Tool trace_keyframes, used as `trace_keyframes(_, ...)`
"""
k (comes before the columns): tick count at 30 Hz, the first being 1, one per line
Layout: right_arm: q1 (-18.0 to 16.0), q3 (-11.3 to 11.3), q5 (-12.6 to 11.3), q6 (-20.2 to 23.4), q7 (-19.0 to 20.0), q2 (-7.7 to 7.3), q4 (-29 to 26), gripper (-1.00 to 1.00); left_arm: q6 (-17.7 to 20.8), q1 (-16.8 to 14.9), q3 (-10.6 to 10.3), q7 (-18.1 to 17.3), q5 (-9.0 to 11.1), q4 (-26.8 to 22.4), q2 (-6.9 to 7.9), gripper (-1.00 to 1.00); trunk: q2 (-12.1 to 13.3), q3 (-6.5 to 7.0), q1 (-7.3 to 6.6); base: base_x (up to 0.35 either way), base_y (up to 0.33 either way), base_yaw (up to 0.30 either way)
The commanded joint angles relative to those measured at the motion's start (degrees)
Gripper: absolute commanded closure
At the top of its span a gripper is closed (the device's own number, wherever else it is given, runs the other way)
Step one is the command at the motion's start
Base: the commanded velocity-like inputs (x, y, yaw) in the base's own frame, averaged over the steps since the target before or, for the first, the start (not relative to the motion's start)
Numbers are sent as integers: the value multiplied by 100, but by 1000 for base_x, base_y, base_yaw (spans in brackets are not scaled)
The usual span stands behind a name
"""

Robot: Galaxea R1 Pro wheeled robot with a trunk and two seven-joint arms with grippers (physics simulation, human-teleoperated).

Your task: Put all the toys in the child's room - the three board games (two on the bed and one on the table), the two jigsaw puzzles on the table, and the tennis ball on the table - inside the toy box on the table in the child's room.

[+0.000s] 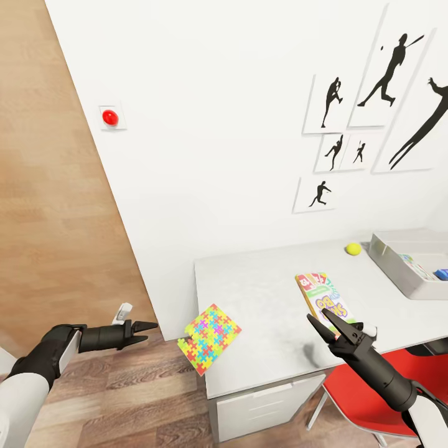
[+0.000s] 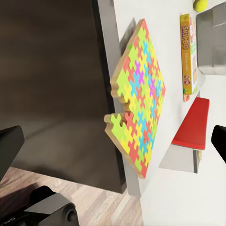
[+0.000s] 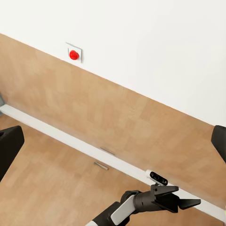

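A multicoloured jigsaw puzzle point(image 1: 209, 338) lies on the table's point(image 1: 261, 292) front left corner and overhangs the edge. My left gripper point(image 1: 152, 331) is open, level with it and a short way to its left, off the table. In the left wrist view the jigsaw point(image 2: 139, 94) sits ahead between the spread fingers. The Skip-Bo board game point(image 1: 323, 297) lies near the front edge, and my open right gripper point(image 1: 317, 315) hovers at its near end. The tennis ball point(image 1: 353, 249) rests by the wall, next to the grey toy box point(image 1: 398, 274), which holds a printed box point(image 1: 415, 266).
A red chair point(image 1: 367, 398) stands under the table's right part, below my right arm. White drawers point(image 1: 261, 404) sit under the front edge. A wooden door point(image 1: 50, 218) with a red button point(image 1: 110, 117) beside it is on the left. Sports pictures point(image 1: 373, 112) hang above the table.
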Motion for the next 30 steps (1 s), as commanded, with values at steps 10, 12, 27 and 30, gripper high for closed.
trace_keyframes(10, -4, -3, -11, 28, -2, 0, 0, -100, 56, -3, 8, -3, 8, 0, -3, -100, -5, -7, 0, -121, 0, 0)
trace_keyframes(12, -4, -2, -11, 28, -2, 0, 0, -100, 56, -3, 9, -3, 7, 0, -6, -100, -5, -7, 0, -27, 0, 0)
trace_keyframes(27, -4, 5, -11, 28, -10, 0, 0, -100, 55, -3, 9, -2, 7, 0, -9, -100, -85, -43, 44, -5, 0, 0)
trace_keyframes(30, -4, 5, -11, 28, -11, 0, 0, -100, 56, -3, 9, -2, 10, 0, -9, -100, -206, -96, 110, 0, 0, 0)
